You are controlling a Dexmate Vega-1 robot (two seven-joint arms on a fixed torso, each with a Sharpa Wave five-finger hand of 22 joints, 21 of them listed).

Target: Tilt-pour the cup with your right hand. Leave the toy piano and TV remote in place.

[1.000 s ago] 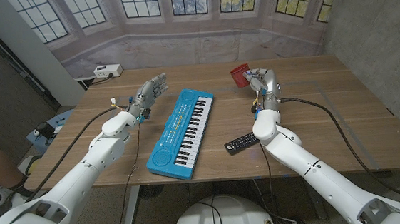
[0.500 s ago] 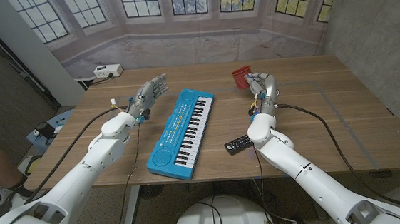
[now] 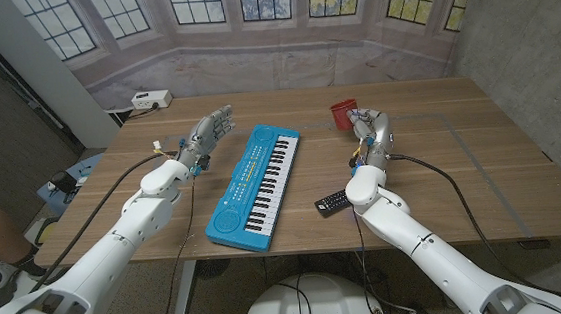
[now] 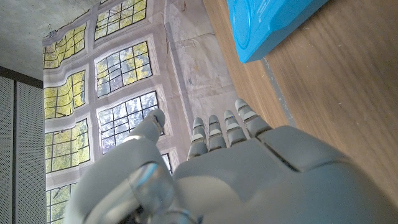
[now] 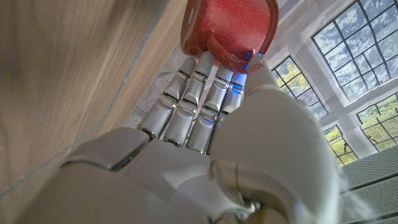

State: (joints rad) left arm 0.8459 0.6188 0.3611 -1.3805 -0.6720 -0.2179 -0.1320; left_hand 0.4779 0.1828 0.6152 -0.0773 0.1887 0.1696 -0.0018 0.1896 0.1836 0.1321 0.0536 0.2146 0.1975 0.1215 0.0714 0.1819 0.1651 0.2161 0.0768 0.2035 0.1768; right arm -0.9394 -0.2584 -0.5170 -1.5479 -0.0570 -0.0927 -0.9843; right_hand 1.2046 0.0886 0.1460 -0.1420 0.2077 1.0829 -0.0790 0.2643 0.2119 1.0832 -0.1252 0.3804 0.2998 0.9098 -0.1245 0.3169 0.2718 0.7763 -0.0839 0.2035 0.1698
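Cup (image 3: 343,113) partly hidden behind right hand (image 3: 369,128); grip unclear.

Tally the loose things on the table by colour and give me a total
Red: 1, the cup
Blue: 1, the toy piano
Black: 1, the TV remote
White: 1, the power strip
Total: 4
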